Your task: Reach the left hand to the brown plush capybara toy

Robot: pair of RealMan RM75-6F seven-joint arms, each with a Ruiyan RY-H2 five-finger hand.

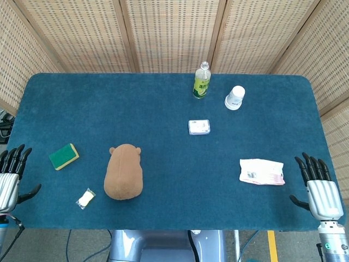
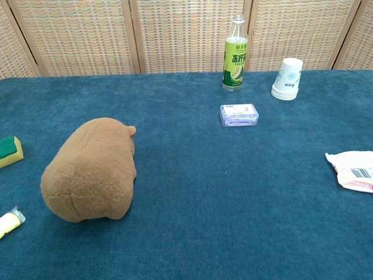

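Note:
The brown plush capybara (image 1: pixel 124 172) lies on the blue table cloth, left of the middle and near the front edge; the chest view shows it large at the left (image 2: pixel 90 171). My left hand (image 1: pixel 10 177) hangs at the table's left front corner, fingers spread, holding nothing, well left of the toy. My right hand (image 1: pixel 317 187) stands at the right front corner, fingers apart and empty. Neither hand shows in the chest view.
A green and yellow sponge (image 1: pixel 64 156) and a small wrapped packet (image 1: pixel 85 198) lie between my left hand and the toy. Farther off are a green bottle (image 1: pixel 201 81), a paper cup stack (image 1: pixel 234 97), a small clear box (image 1: pixel 199 126) and a white pouch (image 1: pixel 262 171).

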